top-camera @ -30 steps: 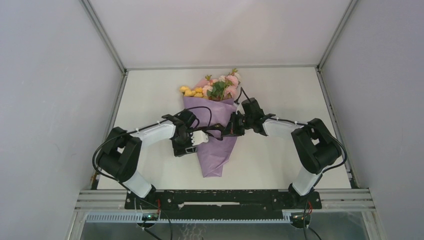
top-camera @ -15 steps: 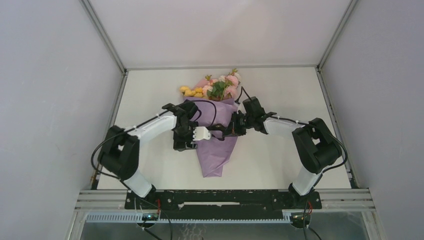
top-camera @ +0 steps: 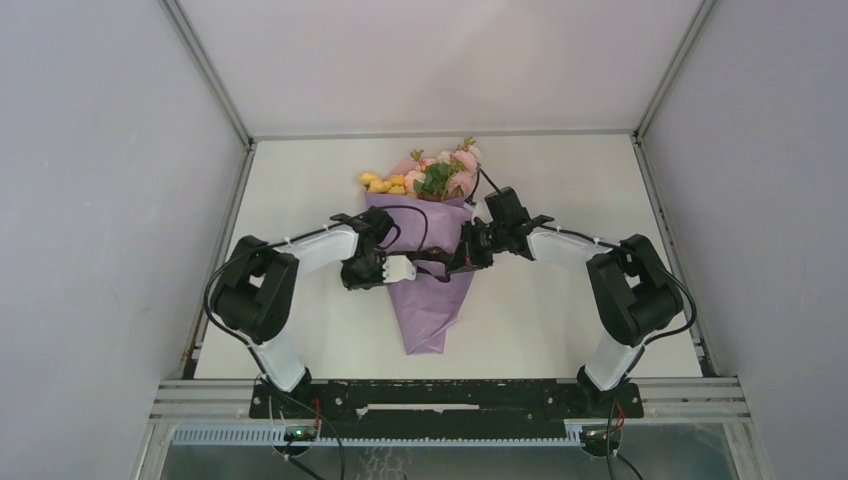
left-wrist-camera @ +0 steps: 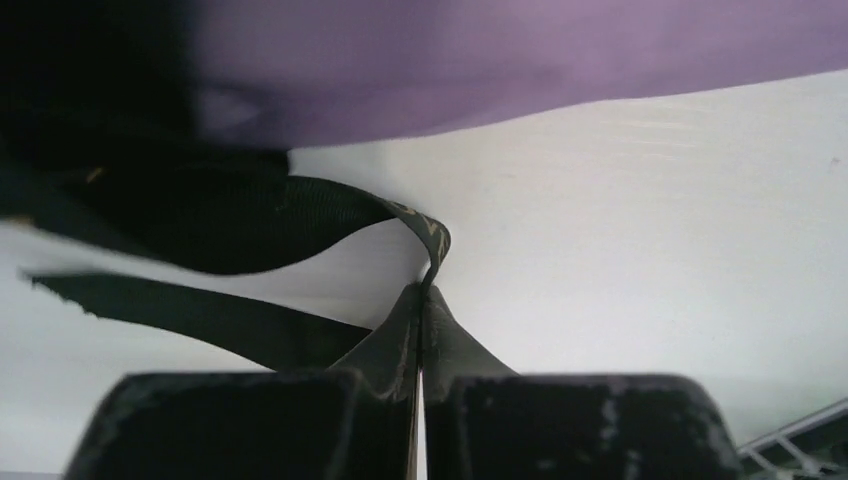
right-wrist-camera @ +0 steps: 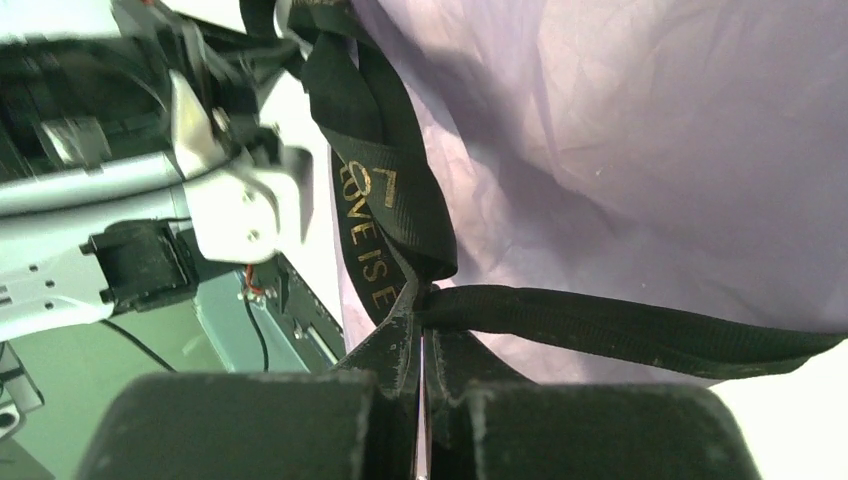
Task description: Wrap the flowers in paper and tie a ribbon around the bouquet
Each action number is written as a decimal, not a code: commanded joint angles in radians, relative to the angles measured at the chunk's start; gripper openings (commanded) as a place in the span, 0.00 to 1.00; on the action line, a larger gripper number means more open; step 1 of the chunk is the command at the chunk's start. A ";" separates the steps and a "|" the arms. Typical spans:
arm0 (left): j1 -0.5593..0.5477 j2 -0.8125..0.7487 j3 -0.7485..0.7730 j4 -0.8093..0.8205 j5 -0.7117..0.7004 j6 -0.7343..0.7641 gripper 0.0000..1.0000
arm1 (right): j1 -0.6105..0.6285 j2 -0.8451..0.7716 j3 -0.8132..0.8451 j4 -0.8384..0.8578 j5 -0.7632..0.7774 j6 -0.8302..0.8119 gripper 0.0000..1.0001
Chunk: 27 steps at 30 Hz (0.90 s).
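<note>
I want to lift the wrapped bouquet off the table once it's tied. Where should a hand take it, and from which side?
Probably the narrow lower end of the bouquet, below the ribbon, coming straight down and closing across it. It tapers thin there and lies flat with bare table on either side. The wide top holds the flowers, which would crush.

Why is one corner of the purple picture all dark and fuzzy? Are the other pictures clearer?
Left wrist view: the top left is dark and blurred, probably because the ribbon and paper sit very close to the lens. Right wrist view: the ribbon's gold letters look sharp. Top view: evenly lit, no glare, the bouquet small but clear.
</note>
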 commanded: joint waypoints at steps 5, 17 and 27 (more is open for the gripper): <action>0.246 -0.057 0.121 0.131 0.054 -0.252 0.00 | -0.025 -0.052 0.067 -0.222 -0.141 -0.221 0.00; 0.529 -0.009 0.101 0.269 -0.220 -0.320 0.00 | -0.362 -0.148 -0.172 -0.251 -0.068 -0.083 0.00; 0.720 -0.044 -0.017 0.400 -0.376 -0.248 0.00 | -0.653 -0.180 -0.311 -0.148 0.003 -0.029 0.00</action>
